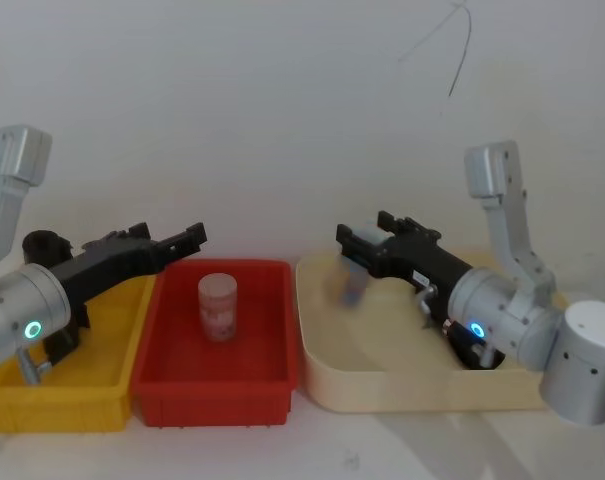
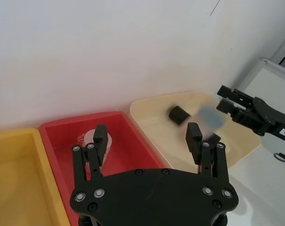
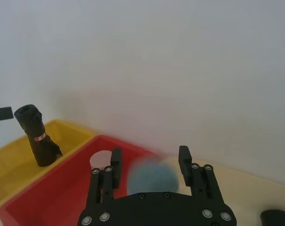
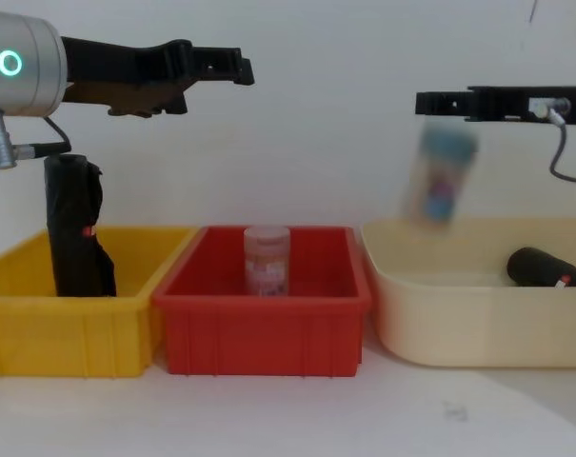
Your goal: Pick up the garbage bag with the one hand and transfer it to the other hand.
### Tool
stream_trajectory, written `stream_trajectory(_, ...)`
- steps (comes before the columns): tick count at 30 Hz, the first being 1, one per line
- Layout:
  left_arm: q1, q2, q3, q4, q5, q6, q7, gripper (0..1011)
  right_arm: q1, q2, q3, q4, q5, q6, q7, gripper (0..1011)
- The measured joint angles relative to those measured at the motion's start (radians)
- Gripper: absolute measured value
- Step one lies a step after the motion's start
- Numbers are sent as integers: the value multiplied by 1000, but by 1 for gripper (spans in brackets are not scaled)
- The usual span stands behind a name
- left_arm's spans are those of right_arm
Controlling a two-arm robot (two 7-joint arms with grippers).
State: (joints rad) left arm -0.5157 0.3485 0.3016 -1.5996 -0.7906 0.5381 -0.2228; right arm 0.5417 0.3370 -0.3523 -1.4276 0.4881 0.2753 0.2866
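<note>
Chest view: garbage bag (image 4: 546, 268) lies flat in beige tray (image 4: 440, 314), long axis roughly left-right; left wrist view catches it lengthwise, partly hidden. Left gripper (image 4: 245, 71) wide open, empty, above red bin (image 4: 21, 333). Right gripper (image 4: 423, 103) wide open over tray, blurred bottle (image 4: 440, 181) just below, not touching

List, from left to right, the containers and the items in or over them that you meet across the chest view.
Yellow bin with an upright black roll → red bin with a small pink-labelled jar → blurred blue-capped bottle in the air → cream tray with a lying black roll.
</note>
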Motion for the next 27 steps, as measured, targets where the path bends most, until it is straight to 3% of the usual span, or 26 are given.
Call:
stream_trajectory(11,0,0,0,0,0,0,0,1002,-41,17,3,0,3,-71,43,1001)
stream_trajectory(17,-3,2,5,4,1,-5,-5,1002,-57,22,-7,-8,-16,-120,64,1001)
stream_trajectory(27,-31,12,47,42,28,-46,-60,1002,-100,18,-32,-79,-43,-167,84,1001)
